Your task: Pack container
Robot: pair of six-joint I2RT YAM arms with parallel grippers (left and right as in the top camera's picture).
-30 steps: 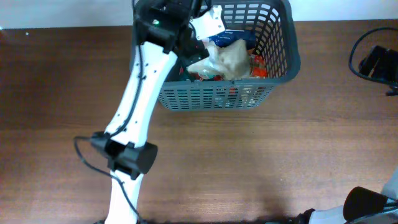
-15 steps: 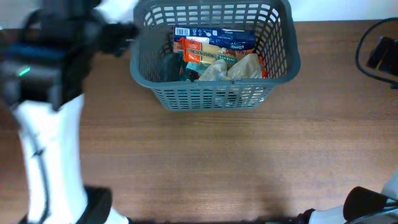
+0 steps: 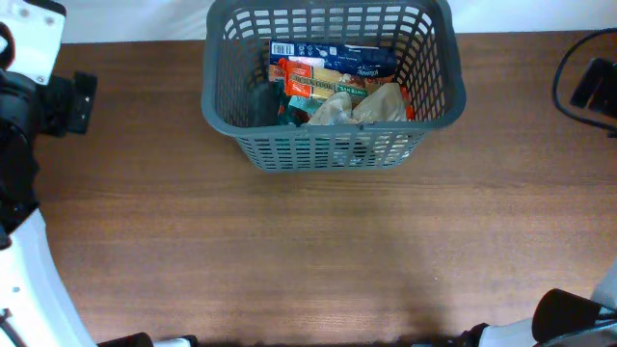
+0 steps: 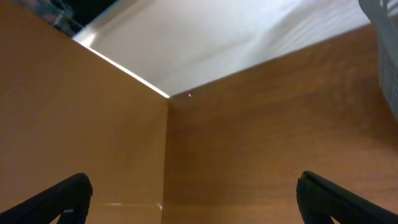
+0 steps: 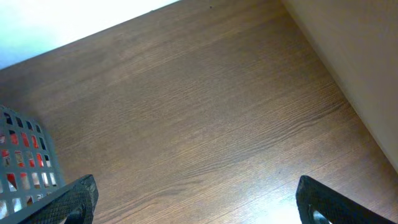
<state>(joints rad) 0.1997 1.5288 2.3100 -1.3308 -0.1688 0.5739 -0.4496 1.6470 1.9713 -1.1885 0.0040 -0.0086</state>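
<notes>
Here's the one basket point(image 3: 328, 149), at the far side of the table point(image 3: 337, 251). More than three packets can be seen inside, among them a blue packet point(image 3: 337, 56) at the back, an orange packet point(image 3: 304, 77), and a pale crumpled bag point(image 3: 364, 104) in front. A black cable point(image 3: 556, 87) loops at the far right, well apart. The left arm point(image 3: 24, 106), over the basket a second ago, is now out at the table's left edge. The left gripper point(image 4: 193, 199) is spread wide and holds nothing. The right gripper point(image 5: 199, 202) is spread wide too, with a basket corner at the left edge of its view.

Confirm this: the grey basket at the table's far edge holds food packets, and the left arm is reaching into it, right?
No. The overhead view shows the left arm off at the left edge of the table, clear of the basket, which does hold food packets.
</notes>
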